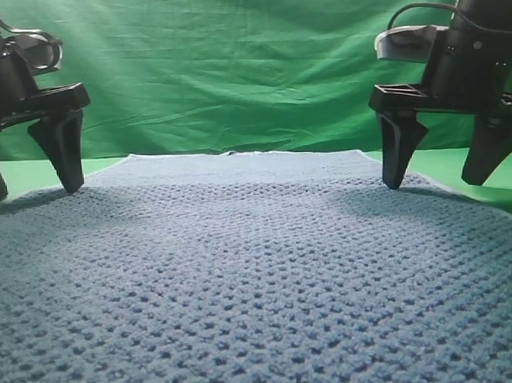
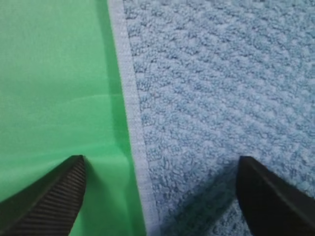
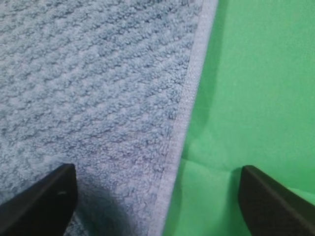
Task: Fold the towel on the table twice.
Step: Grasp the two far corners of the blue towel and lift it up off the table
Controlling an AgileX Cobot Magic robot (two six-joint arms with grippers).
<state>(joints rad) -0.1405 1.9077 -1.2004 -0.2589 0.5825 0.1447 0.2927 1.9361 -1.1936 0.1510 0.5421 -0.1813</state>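
Smooth matte green tabletop (image 1: 11,173), wrinkled green backdrop cloth (image 1: 235,66) behind, blue-grey waffle-weave towel (image 1: 259,275) spread flat on tabletop, left tool (image 2: 157,196) and right tool (image 3: 157,196) released, each straddling a towel hem

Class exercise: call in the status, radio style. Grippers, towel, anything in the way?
Left gripper open, straddling towel hem. Right gripper open, same on its side. Towel flat, unfolded on table. Nothing in the way.

The towel (image 1: 259,275) is blue-grey with a bumpy honeycomb weave and a thin pale hem. The table (image 2: 54,88) is smooth matte green. The backdrop cloth (image 1: 235,66) is wrinkled green. Both grippers' fingers (image 1: 61,148) are black.
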